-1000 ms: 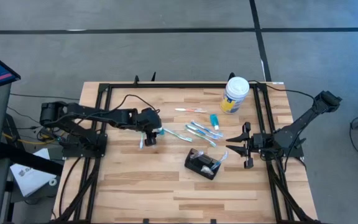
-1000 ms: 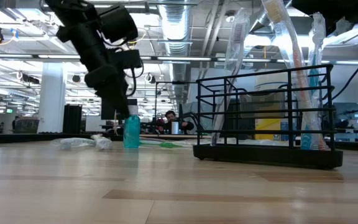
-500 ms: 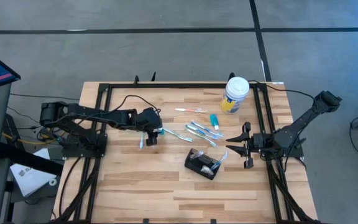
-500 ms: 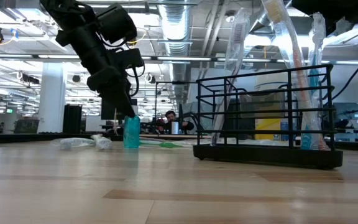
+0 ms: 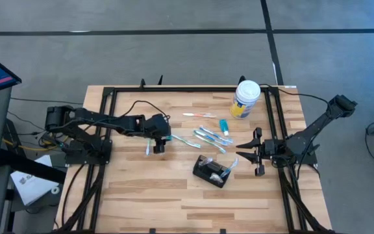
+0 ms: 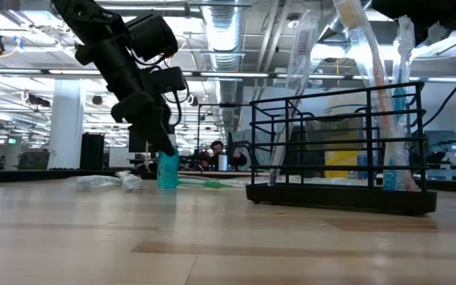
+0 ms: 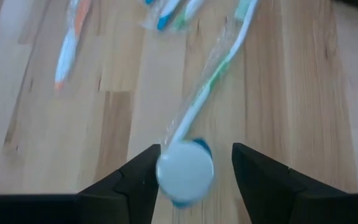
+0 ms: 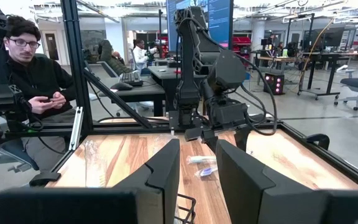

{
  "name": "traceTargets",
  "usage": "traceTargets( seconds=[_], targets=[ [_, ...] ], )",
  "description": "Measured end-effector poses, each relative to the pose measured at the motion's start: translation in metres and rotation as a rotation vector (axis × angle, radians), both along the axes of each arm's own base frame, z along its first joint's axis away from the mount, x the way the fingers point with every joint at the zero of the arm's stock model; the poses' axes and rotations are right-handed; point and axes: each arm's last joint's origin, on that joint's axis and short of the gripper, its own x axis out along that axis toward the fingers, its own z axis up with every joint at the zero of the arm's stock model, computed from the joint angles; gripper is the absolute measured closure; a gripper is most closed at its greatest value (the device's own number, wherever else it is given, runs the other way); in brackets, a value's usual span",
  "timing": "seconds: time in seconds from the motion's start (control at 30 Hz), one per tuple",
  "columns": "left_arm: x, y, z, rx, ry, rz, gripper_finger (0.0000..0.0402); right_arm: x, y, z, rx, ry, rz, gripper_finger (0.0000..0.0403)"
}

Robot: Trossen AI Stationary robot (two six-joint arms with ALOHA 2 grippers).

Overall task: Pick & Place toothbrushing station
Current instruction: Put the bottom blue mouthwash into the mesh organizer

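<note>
Left pincer point(image 5: 156, 144) hangs released around a small teal bottle; right pincer point(image 5: 247, 149) waits released beside the toothbrushing station point(image 5: 211, 171).

The toothbrushing station point(image 5: 213, 171), a small black wire-frame rack, is sitting flat just below the frame's centre in the high view, angled slightly, holding wrapped toothbrushes point(image 6: 368, 55) that are standing upright in its slots.

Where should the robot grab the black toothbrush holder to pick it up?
Probably from above, pinching one long side rail of the toothbrushing station. It is an open black wire frame lying flat on the table, with packaged brushes sticking up from both ends, so the barer end looks easiest. The open right gripper waits nearest.
</note>
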Motion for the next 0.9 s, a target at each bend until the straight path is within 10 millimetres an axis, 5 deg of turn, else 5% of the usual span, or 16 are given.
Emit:
traceTargets(
  seconds=[0.9],
  targets=[
    [0.0021,0.0002,0.0027,0.004,-0.032,-0.003,0.0239,0.0000,0.0000,0.0000,0.000,0.000,0.000,0.0305]
  ],
)
